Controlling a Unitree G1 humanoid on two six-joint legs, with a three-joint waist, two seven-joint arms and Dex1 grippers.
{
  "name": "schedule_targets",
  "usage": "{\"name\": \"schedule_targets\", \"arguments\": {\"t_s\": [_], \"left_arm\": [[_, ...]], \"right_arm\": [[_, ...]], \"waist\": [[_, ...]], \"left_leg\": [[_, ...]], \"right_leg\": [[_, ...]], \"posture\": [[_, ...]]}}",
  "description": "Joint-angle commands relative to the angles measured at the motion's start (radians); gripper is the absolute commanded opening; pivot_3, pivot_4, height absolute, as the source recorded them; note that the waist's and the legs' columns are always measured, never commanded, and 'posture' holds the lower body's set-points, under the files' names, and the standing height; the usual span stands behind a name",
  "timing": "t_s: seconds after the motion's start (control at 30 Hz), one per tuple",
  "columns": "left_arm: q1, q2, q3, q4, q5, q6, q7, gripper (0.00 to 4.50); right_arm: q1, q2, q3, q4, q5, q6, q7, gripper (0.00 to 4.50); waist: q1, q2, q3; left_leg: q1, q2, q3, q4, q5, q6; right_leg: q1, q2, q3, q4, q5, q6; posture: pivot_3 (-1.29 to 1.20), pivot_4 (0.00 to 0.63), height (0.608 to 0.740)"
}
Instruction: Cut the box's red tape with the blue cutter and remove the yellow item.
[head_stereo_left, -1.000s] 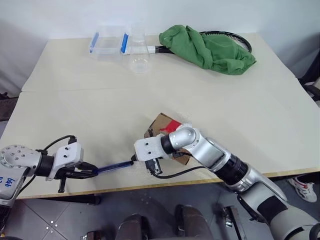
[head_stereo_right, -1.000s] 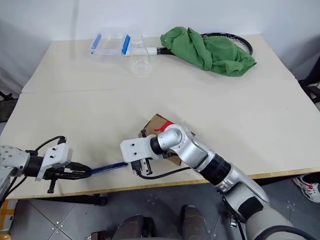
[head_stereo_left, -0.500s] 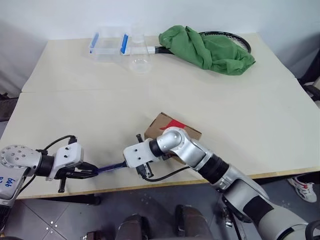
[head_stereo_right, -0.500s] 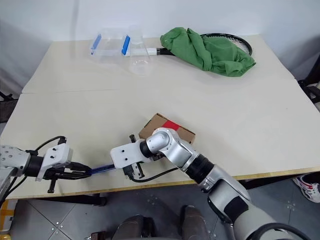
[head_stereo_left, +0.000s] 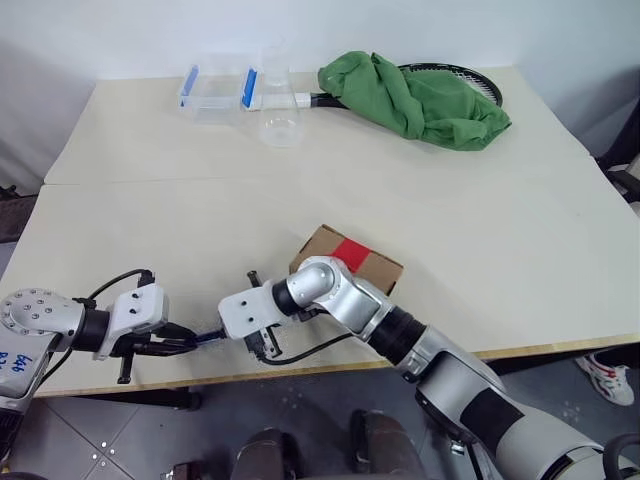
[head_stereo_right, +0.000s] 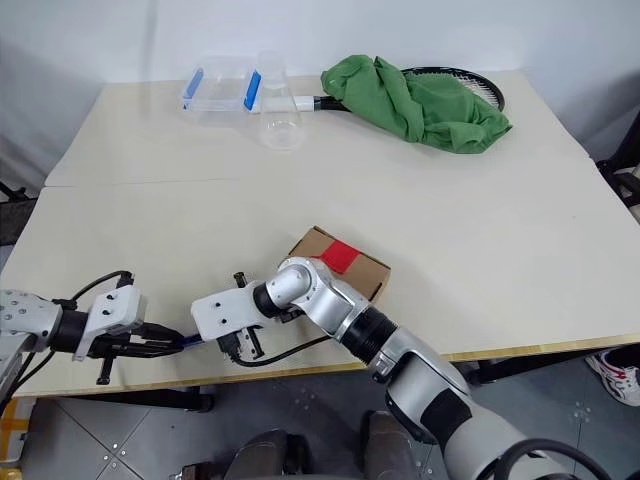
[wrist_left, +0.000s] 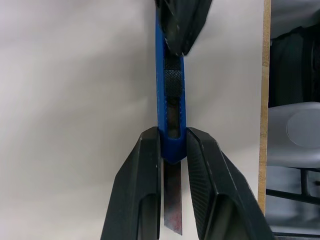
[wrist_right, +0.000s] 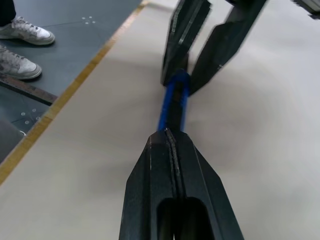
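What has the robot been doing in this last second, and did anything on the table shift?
The right gripper, fingers shut, slid left along the blue cutter toward the left gripper, uncovering the box and its red tape. The left gripper kept its clamp on the cutter's blade end and did not move. The box, clear container and green cloth stayed put.

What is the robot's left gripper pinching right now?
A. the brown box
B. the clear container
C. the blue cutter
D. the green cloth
C: in the left wrist view the left gripper has its two black fingers squeezed against the sides of the blue cutter, whose metal blade sticks out between them, while the box sits apart on the table.
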Motion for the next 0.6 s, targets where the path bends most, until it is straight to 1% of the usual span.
{"name": "schedule_targets", "arguments": {"t_s": [0.03,0.1,0.17,0.23,0.27,0.33,0.4,0.5,0.57,0.6], "left_arm": [[0.033,-0.029,0.031,-0.013,-0.012,-0.008,0.033,0.67],[0.04,-0.051,0.063,-0.019,-0.029,-0.035,0.044,0.67],[0.038,-0.091,0.104,-0.014,-0.04,-0.085,0.075,0.67],[0.04,-0.12,0.13,-0.014,-0.042,-0.124,0.098,0.67],[0.041,-0.131,0.14,-0.015,-0.043,-0.138,0.105,0.67],[0.037,-0.17,0.172,-0.006,-0.041,-0.191,0.148,0.67],[0.024,-0.2,0.191,0.011,-0.028,-0.24,0.188,0.67],[-0.056,-0.254,0.205,0.085,0.038,-0.366,0.313,0.67],[-0.105,-0.29,0.206,0.129,0.065,-0.446,0.379,0.67],[-0.12,-0.305,0.203,0.142,0.069,-0.47,0.397,0.67]], "right_arm": [[0.014,-0.012,-0.101,-0.173,0.114,0.132,0.042,0.02],[0.027,-0.041,-0.154,-0.277,0.185,0.254,0.072,0.02],[0.018,-0.147,-0.211,-0.405,0.258,0.442,0.139,0.37],[-0.001,-0.223,-0.248,-0.475,0.294,0.584,0.153,0.91],[-0.014,-0.249,-0.257,-0.49,0.302,0.64,0.146,1.3],[-0.08,-0.329,-0.304,-0.471,0.305,0.783,0.12,2.0],[-0.129,-0.382,-0.33,-0.45,0.322,0.882,0.11,2.76],[-0.207,-0.403,-0.385,-0.379,0.347,0.999,0.056,3.84],[-0.265,-0.386,-0.438,-0.323,0.376,1.086,0.009,4.48],[-0.286,-0.379,-0.46,-0.306,0.395,1.122,-0.007,4.48]], "waist": [[0.0,0.0,0.0],[0.003,0.0,0.0],[0.008,0.0,0.0],[0.016,-0.002,-0.001],[0.019,-0.002,-0.001],[0.019,-0.001,0.0],[0.018,-0.001,0.0],[0.018,-0.001,0.0],[0.017,-0.002,0.0],[0.016,-0.002,-0.001]], "left_leg": [[0.0,0.0,0.0,0.0,0.0,0.0],[-0.001,0.0,-0.001,0.0,0.0,0.0],[-0.002,0.0,-0.003,0.001,0.0,0.0],[-0.002,0.0,-0.003,0.002,0.0,0.0],[-0.002,0.0,-0.003,0.002,0.0,0.001],[-0.002,0.0,-0.003,0.002,-0.001,0.001],[-0.002,0.0,-0.002,0.002,-0.001,0.001],[-0.002,0.0,-0.002,0.001,-0.001,0.001],[-0.002,0.0,-0.002,0.001,-0.001,0.001],[-0.002,0.0,-0.002,0.001,-0.001,0.001]], "right_leg": [[0.0,0.0,0.0,0.0,0.0,0.0],[0.0,0.0,0.0,0.0,0.0,0.0],[0.0,-0.001,0.0,0.0,0.0,0.0],[0.0,-0.002,0.0,0.0,0.0,0.0],[0.0,-0.002,0.0,0.0,0.0,0.0],[0.0,-0.003,-0.001,-0.001,0.0,0.0],[-0.001,-0.003,-0.001,0.0,0.0,0.0],[-0.001,-0.003,-0.001,0.0,0.0,0.0],[-0.001,-0.003,-0.001,0.0,0.0,0.0],[-0.001,-0.003,-0.002,0.0,0.0,0.0]], "posture": [[0.0,0.15,0.74],[0.0,0.15,0.74],[0.0,0.15,0.74],[0.0,0.15,0.74],[0.0,0.15,0.74],[0.0,0.15,0.74],[0.0,0.15,0.74],[0.0,0.15,0.74],[0.0,0.15,0.74],[0.0,0.15,0.74]]}}
